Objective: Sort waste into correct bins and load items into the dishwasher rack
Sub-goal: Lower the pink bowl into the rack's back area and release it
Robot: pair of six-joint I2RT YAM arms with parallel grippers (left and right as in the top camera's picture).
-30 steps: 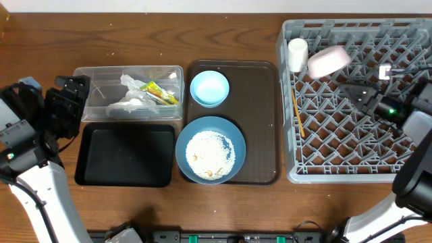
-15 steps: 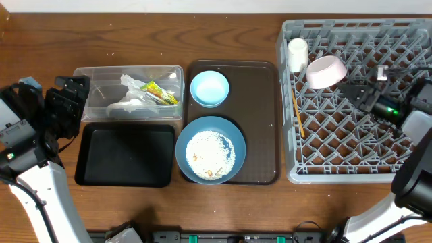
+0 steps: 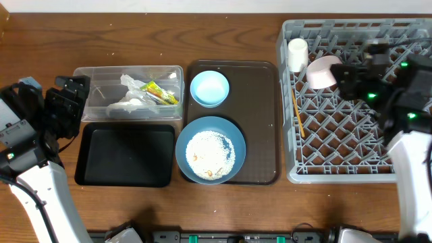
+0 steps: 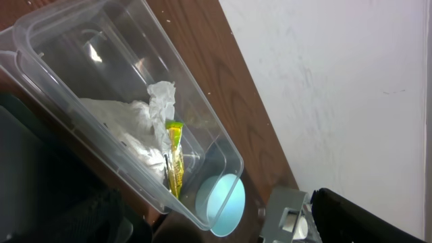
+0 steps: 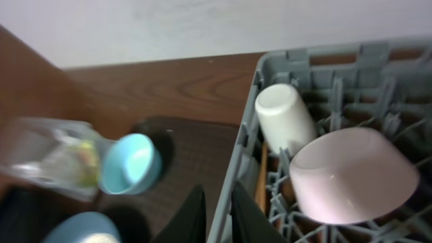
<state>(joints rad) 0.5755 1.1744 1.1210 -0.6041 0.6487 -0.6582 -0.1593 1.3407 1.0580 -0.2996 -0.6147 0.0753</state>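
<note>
The grey dishwasher rack holds the white cup, the pink bowl leaning beside it, and wooden chopsticks along its left side. My right gripper hovers just right of the pink bowl, shut and empty; in its wrist view the gripper has its tips almost touching above the rack's rim. Rice scraps fill the large dark blue bowl. The small light blue bowl sits behind it. The napkin and wrapper lie in the clear tub. My left gripper stands open beside the tub.
Both blue bowls stand on a dark brown serving tray between the bins and the rack. The black tray lies in front of the clear tub. In the left wrist view the tub fills the upper left of the frame, the light blue bowl behind it.
The pink bowl dropped from a raised tilt to lean in the rack by the cup. My right arm swung back and left, its jaws narrowing. The left arm stayed still.
</note>
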